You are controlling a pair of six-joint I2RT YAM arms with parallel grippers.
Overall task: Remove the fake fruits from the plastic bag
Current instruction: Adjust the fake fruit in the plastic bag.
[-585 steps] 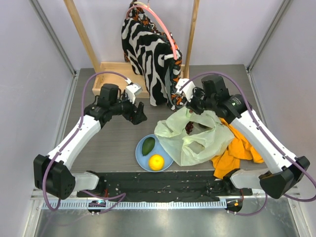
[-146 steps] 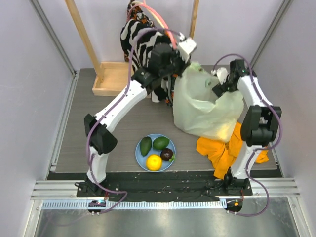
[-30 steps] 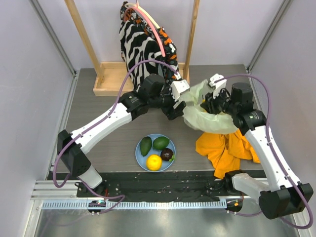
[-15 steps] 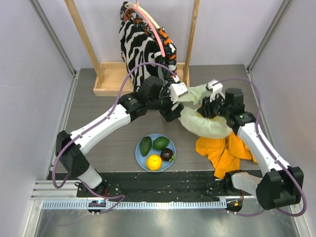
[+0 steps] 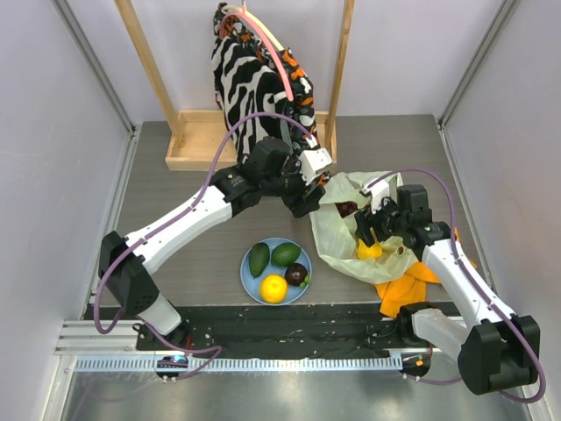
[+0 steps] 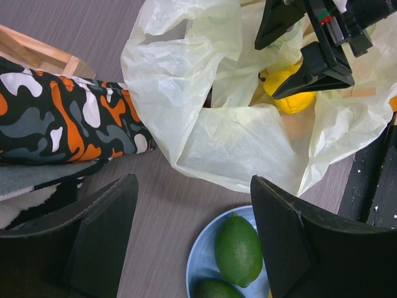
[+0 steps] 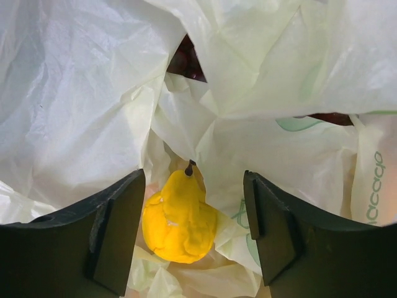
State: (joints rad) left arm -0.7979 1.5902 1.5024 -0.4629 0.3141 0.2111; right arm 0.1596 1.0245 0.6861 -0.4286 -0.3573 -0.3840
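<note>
The pale yellow-green plastic bag (image 5: pixel 337 246) lies open on the table, also in the left wrist view (image 6: pixel 186 87). Inside lie a yellow stemmed fruit (image 5: pixel 369 251) (image 7: pixel 178 218) and a dark purple-brown fruit (image 5: pixel 347 209) (image 7: pixel 185 59). My right gripper (image 5: pixel 366 233) (image 7: pixel 193 177) is open in the bag's mouth, a finger on each side of the yellow fruit, not touching it. My left gripper (image 5: pixel 308 198) (image 6: pixel 193 183) is open and empty above the table at the bag's left edge. The light blue plate (image 5: pixel 244 274) holds two avocados (image 5: pixel 259 260), an orange ball (image 5: pixel 273 288) and a dark fruit (image 5: pixel 297 274).
An orange cloth (image 5: pixel 409 285) lies under the bag's near right side. A zebra-patterned garment (image 5: pixel 259 79) hangs on a wooden frame (image 5: pixel 197 145) at the back and shows beside my left fingers (image 6: pixel 62 118). A black strip (image 5: pixel 289 329) runs along the near edge.
The bag has sunk from its raised, bunched state onto the table and spread open. My right gripper has moved nearer and down into its mouth over the yellow fruit. My left gripper has moved toward the bag.
</note>
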